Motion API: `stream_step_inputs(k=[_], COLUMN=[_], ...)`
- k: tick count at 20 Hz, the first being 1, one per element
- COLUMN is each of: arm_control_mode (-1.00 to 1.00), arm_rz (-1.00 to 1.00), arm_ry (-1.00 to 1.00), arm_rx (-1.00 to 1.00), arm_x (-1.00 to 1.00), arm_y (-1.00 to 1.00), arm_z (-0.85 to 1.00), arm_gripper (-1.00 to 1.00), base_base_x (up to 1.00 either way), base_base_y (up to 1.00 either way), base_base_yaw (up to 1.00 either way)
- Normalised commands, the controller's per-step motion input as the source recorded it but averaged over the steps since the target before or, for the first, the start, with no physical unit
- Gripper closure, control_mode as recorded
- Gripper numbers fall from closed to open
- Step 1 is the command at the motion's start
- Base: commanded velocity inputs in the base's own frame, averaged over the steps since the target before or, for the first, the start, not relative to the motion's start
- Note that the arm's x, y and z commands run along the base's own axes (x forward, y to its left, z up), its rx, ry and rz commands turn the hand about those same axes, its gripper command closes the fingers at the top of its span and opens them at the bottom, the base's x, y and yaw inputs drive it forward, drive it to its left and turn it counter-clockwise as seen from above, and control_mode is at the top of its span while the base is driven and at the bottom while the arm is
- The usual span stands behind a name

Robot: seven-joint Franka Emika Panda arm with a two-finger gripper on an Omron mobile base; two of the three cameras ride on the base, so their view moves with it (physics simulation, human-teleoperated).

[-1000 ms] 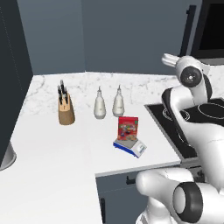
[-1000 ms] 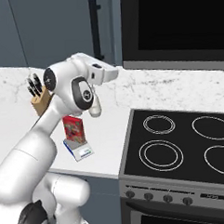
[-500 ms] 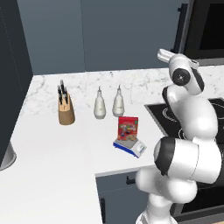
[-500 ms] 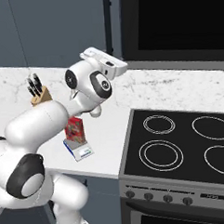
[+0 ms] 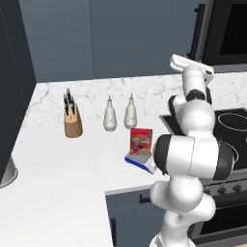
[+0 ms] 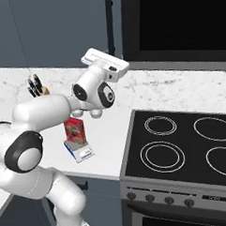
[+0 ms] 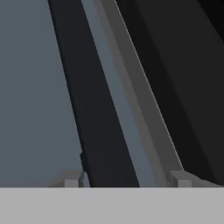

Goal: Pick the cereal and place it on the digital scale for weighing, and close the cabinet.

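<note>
cereal [image 5: 141, 141] stands on the digital scale [image 5: 140, 160], that part looks done. gripper [image 7: 124, 179] is up at the cabinet [image 5: 144, 38] handle [image 7: 98, 131], jaws apart astride the bar, gripping nothing yet.

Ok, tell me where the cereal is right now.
The cereal stands upright on the digital scale near the counter's front edge, in front of the two white bottles and just left of the stovetop.

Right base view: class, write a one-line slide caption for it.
Red speckled cereal box stands on the blue digital scale while the white arm reaches up toward the slate-blue cabinet's black bar handle.
</note>
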Motion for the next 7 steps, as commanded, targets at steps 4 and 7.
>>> stream_step_inputs(k=[4, 7], arm_control_mode=[-1.00, -1.00], arm_rz=[0.02, 0.00], arm_ry=[0.00, 0.00], arm_rx=[0.00, 0.00], arm_x=[0.98, 0.64], arm_y=[-0.03, 0.00], arm_z=[-0.22, -0.01], arm_gripper=[-1.00, -1.00], base_base_x=[0.00, 0.00], base_base_y=[0.00, 0.00], base_base_yaw=[0.00, 0.00])
